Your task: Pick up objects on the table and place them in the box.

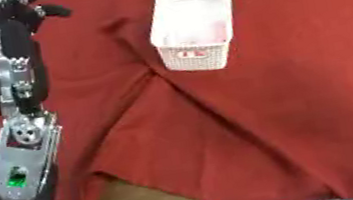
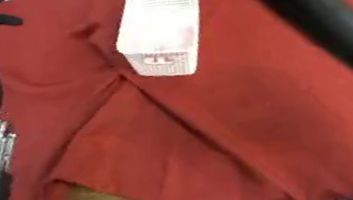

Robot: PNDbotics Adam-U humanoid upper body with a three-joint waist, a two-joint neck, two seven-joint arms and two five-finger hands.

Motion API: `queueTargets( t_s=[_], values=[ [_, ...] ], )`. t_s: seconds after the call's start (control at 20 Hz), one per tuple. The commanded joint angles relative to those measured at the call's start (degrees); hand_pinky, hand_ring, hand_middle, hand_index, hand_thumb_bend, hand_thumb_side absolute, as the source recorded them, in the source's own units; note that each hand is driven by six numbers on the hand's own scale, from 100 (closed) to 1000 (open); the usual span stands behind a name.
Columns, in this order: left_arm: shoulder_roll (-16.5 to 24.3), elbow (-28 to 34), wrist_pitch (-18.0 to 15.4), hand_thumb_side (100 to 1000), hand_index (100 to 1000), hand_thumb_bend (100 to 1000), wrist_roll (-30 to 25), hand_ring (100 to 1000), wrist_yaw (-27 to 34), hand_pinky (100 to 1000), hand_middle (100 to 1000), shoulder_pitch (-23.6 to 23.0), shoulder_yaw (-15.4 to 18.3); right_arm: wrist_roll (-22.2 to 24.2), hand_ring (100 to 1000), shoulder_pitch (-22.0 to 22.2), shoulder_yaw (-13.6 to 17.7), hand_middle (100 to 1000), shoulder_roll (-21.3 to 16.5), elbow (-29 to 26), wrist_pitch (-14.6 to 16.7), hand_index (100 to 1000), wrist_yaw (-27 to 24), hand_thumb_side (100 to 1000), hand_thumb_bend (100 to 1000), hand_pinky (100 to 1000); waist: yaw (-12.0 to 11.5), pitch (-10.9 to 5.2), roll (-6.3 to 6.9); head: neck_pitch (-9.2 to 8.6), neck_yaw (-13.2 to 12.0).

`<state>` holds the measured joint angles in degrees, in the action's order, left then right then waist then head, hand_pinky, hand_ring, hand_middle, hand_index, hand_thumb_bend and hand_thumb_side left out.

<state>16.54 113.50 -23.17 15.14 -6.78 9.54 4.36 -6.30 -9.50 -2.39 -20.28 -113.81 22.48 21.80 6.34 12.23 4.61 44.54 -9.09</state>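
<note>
Fingers of the left hand (image 1: 35, 10), at the far left edge, look mostly open; whether they hold anything I cannot tell. With no loose objects visible on the red cloth (image 1: 246, 126), the next move probably calls for reaching the white perforated box (image 1: 191, 16).

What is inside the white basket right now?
The white basket on the red cloth shows only a faint pinkish tint through its perforated walls; no distinct object can be made out. Its floor is partly hidden by the near wall, so small contents cannot be ruled out.

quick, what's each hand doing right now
Left hand: at the top left over the red cloth; it is mostly open.
Right hand: not in view; only a dark arm shows.
</note>
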Motion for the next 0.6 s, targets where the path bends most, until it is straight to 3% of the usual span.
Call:
queueTargets(
  t_s=[0.05,0.3,0.6],
  values=[
    [-0.11,1.09,0.01,931,935,343,-0.01,731,0.58,519,790,-0.38,0.40,-0.39,763,0.08,0.61,824,-0.97,-0.79,-0.05,752,0.43,760,161,636,-0.30,-0.96,-0.18,-0.42,0.43],
    [-0.47,1.09,-0.49,929,935,348,-0.20,728,0.58,521,789,-0.17,0.72,-0.72,762,0.30,0.93,824,-0.93,-0.79,-0.18,753,0.62,762,159,635,-0.70,-1.31,-0.41,-0.42,0.42],
    [-1.34,1.09,-3.46,915,926,364,0.44,714,1.85,523,781,0.71,2.02,-1.81,759,0.65,1.90,823,-1.15,-0.79,-0.28,753,1.12,767,154,633,-1.83,-2.07,-0.68,-0.42,0.57]
  ],
)
